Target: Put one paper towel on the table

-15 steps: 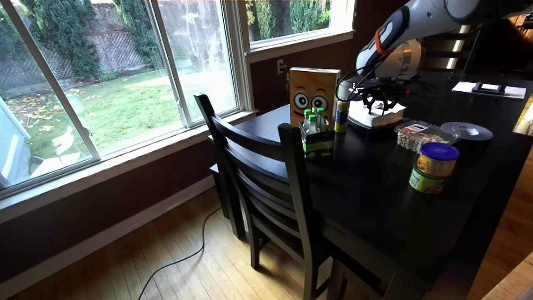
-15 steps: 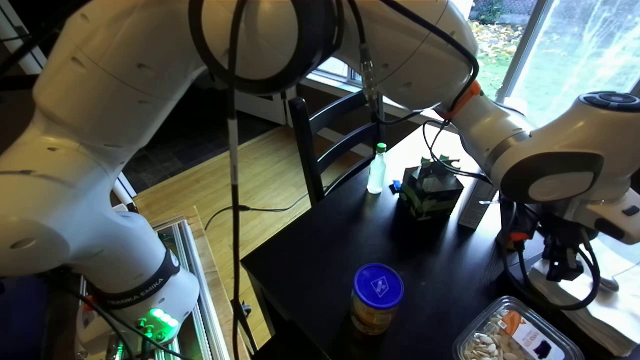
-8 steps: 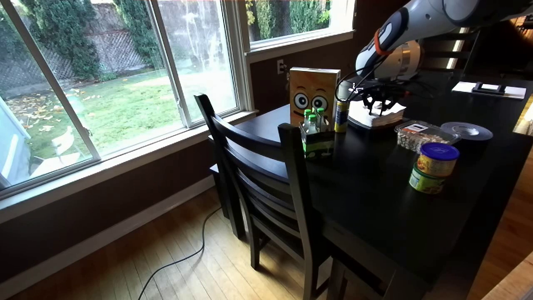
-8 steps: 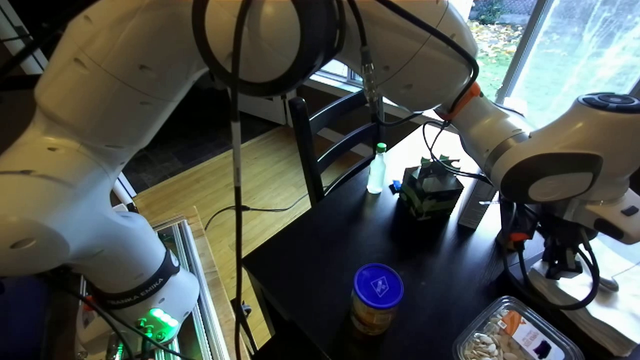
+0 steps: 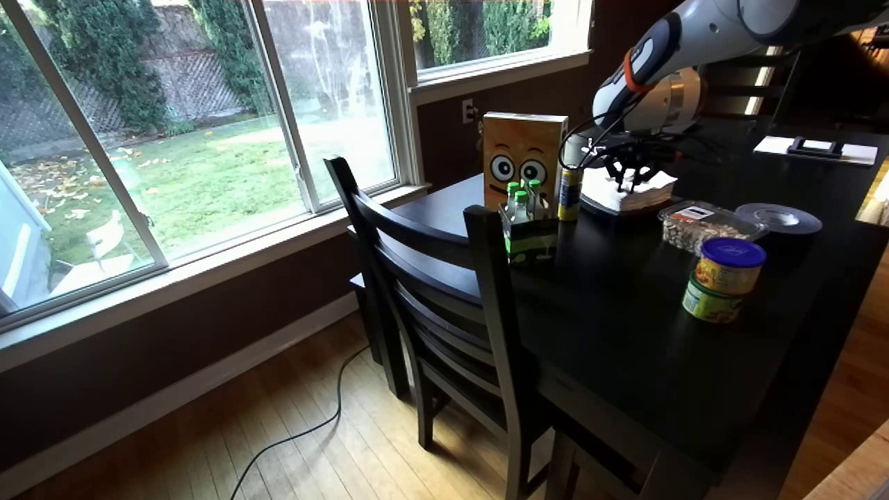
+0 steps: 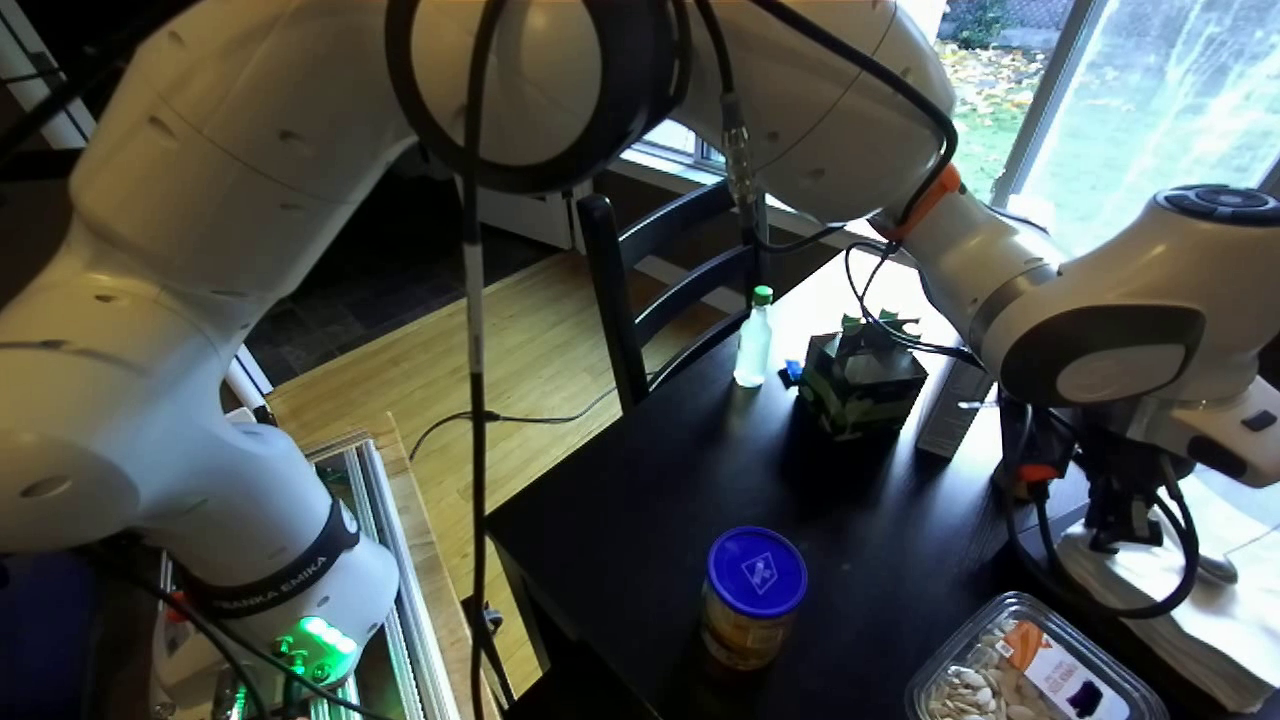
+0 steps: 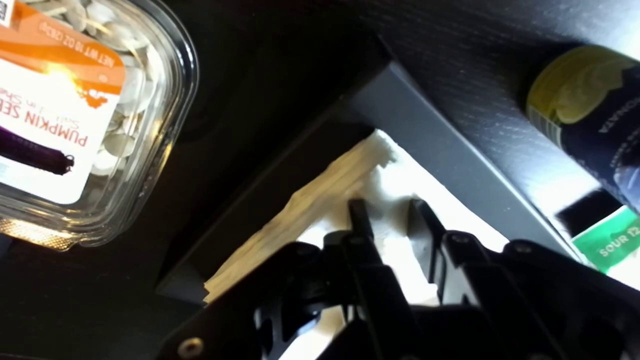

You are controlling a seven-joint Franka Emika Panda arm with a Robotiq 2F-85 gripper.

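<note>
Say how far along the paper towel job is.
Done: the end effector is positioned at the paper towel stack. In hand: apparently the grasp; the jaws stand apart, no towel visibly lifted. Left: lifting one and laying it on the table, since all visible towels lie stacked.

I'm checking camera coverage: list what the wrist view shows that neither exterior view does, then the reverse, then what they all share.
Wrist view only: readable "PUMPKIN" on the pumpkin-seed tub and readable "SOUR" on a green-and-white label.
Both exterior views, not the wrist view: the black slat-back chair, the window and a blue-lidded container.
Shared by all: the pincer, the paper towel stack, the pumpkin-seed tub and the black table.
</note>
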